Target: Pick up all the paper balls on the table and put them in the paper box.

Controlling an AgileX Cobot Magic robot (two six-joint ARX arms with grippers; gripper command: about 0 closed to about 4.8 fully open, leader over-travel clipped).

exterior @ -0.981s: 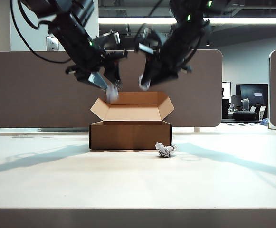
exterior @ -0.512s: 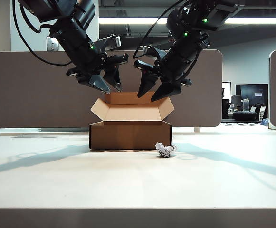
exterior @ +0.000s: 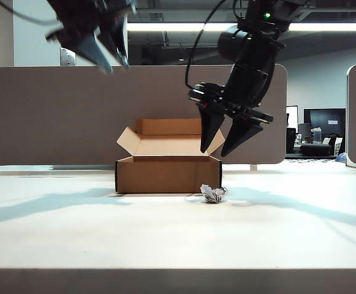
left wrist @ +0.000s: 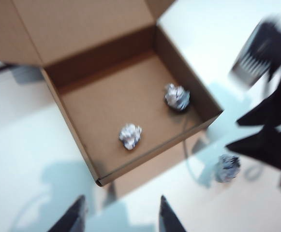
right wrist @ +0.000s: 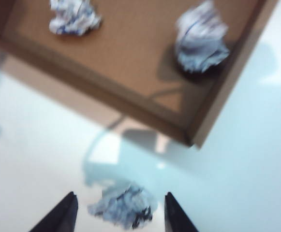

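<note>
On the table (exterior: pixel 178 226), the paper box (exterior: pixel 168 174) stands with its lid folded back, and two paper balls lie on its floor — one near the middle (left wrist: pixel 130 136), one close to a side wall (left wrist: pixel 177 96). A third paper ball (exterior: pixel 214 193) rests on the tabletop just beside the box's front right corner, outside it.

The right gripper (exterior: pixel 227 136) hangs above the box's right end, pointing down, jaws apart and empty. Its wrist view shows the loose ball (right wrist: pixel 123 205) between the two fingertips, though the gripper is well above it. The left gripper (exterior: pixel 104 49) is high over the left side of the table, clear of the box, jaws likewise apart and holding nothing.

Judged from this layout, two deposits are complete and the step in hand is the last pick. The next move calls for a straight descent of the right gripper onto the remaining ball — keeping clear of the box wall — then closure, lift and release over the box.
</note>
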